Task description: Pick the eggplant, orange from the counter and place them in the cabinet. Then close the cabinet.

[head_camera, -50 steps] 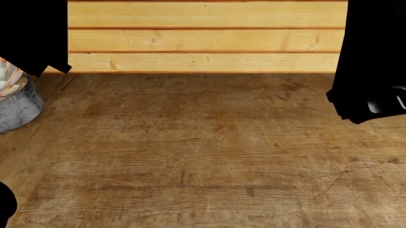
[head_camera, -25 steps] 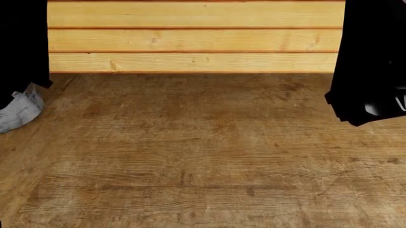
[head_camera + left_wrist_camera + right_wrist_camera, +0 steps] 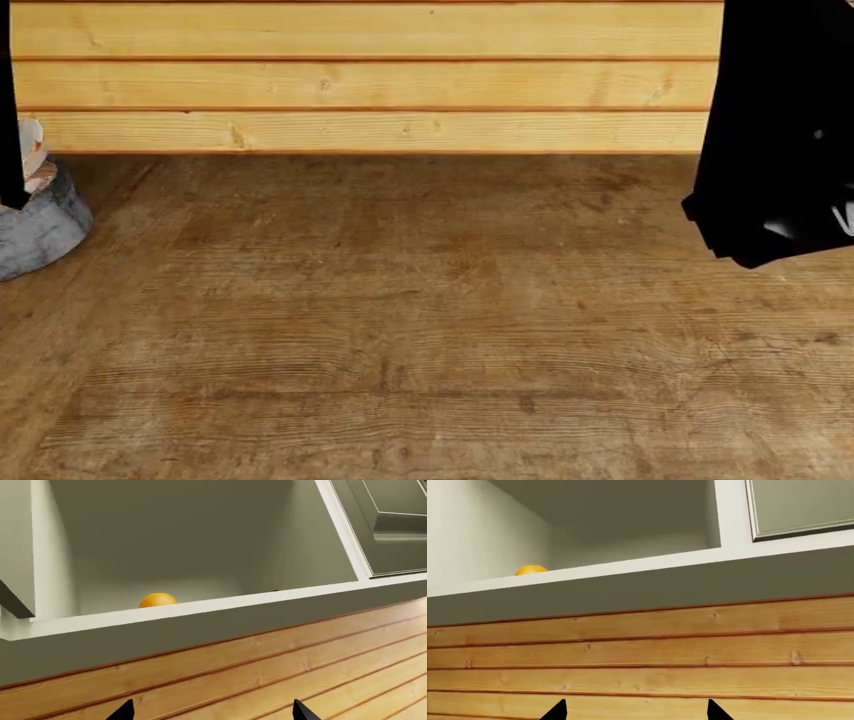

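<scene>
Closing comes next, I judge: orange (image 3: 158, 600) sits inside the open cabinet (image 3: 200, 607); eggplant unseen. Both grippers (image 3: 212, 711) (image 3: 636, 709) gape empty; door (image 3: 383, 525) at ten o'clock needs pushing.

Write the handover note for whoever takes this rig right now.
Left gripper: jaws open, empty, facing the pale grey-green wall cabinet.
Right gripper: jaws open, empty, aimed likewise.
Round yellow-orange citrus fruit: on the cabinet shelf, done.
Eggplant: not visible in any view; the brown wooden countertop shows none, only a grey pot.
Cabinet door open.
Left: confirm the eggplant, then close the door.
</scene>
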### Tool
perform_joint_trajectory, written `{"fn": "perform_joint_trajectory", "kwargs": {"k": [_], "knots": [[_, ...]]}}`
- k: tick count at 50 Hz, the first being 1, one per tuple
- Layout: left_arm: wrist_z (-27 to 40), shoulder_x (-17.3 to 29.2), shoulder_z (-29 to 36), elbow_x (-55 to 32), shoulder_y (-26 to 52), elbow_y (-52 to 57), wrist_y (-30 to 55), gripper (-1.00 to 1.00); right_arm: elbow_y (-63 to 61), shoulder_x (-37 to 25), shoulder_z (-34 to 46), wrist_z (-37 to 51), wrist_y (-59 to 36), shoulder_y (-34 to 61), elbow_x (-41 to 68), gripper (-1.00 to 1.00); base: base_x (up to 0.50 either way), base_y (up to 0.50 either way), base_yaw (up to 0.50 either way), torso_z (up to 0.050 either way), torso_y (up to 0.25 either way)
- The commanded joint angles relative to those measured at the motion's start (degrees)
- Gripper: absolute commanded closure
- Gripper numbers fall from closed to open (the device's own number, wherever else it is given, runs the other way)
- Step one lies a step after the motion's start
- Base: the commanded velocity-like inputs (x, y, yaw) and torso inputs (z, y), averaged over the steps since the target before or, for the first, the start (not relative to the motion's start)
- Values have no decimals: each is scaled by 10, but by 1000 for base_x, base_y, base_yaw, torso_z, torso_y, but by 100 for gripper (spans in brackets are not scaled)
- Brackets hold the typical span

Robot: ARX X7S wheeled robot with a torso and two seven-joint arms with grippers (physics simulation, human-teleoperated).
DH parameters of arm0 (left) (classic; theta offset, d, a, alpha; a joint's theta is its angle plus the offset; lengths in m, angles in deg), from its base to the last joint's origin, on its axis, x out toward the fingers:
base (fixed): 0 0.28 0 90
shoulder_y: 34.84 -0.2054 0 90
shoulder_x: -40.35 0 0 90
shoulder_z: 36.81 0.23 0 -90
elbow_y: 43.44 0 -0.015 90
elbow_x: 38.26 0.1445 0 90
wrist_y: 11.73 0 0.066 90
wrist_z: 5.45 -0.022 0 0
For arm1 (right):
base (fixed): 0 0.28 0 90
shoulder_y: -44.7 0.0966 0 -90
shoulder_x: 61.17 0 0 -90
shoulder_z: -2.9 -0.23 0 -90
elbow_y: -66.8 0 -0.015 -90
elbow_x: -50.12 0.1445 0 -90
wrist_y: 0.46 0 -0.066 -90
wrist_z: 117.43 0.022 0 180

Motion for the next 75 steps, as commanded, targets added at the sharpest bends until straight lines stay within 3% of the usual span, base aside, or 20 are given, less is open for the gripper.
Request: {"fn": "perform_joint_trajectory", "kwargs": {"k": [1, 9, 25, 51, 65, 75], "knots": [[12, 27, -33, -27, -34, 2, -10, -100, 0, 1, -1, -2, 0, -1, 0, -100, 0, 0, 0, 0, 0], [19, 53, -65, -23, -34, -11, -21, -100, 0, 1, -1, -2, 1, -1, -1, -100, 0, 0, 0, 0, 0], [-22, 90, -50, 60, 21, -49, -27, -100, -1, 1, -2, 0, 2, -2, -2, -100, 0, 0, 0, 0, 0], [-102, 125, -130, 137, -48, -24, -10, -100, -1, 2, -3, -2, 1, -2, -5, -100, 0, 0, 0, 0, 0], [-101, 188, -100, 161, 1, -64, -35, -100, -1, 2, -3, -2, 1, -2, -5, -100, 0, 0, 0, 0, 0], [-130, 210, -85, 216, -8, -71, -47, -100, -2, 2, -4, -4, 0, -2, -7, -100, 0, 0, 0, 0, 0]]}}
